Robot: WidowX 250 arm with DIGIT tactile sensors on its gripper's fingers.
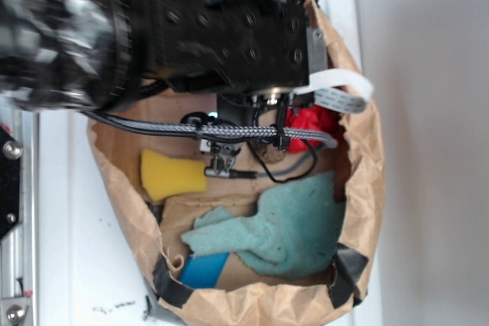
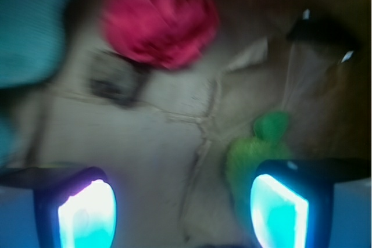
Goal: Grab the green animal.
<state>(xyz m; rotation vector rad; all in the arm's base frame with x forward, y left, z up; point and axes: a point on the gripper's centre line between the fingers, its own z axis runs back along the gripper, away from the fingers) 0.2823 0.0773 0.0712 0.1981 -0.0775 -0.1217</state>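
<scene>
In the wrist view the green animal [image 2: 256,146] lies on the brown paper floor, a fuzzy lime body with a smoother green knob at its far end. My gripper [image 2: 183,210] is open above the floor. The toy sits just ahead of the right finger [image 2: 279,207], which covers its near side, and reaches only slightly into the gap. The left finger [image 2: 87,213] has bare paper before it. In the exterior view the arm [image 1: 229,28] hides the toy and the jaws.
A red plush [image 2: 160,21] [image 1: 313,121] lies beyond the gripper, with a dark grey object [image 2: 113,79] beside it. A teal cloth [image 1: 283,227] [image 2: 29,21], a yellow sponge [image 1: 170,175] and a blue piece [image 1: 205,269] share the paper-lined box, whose crumpled wall [image 1: 367,188] rings everything.
</scene>
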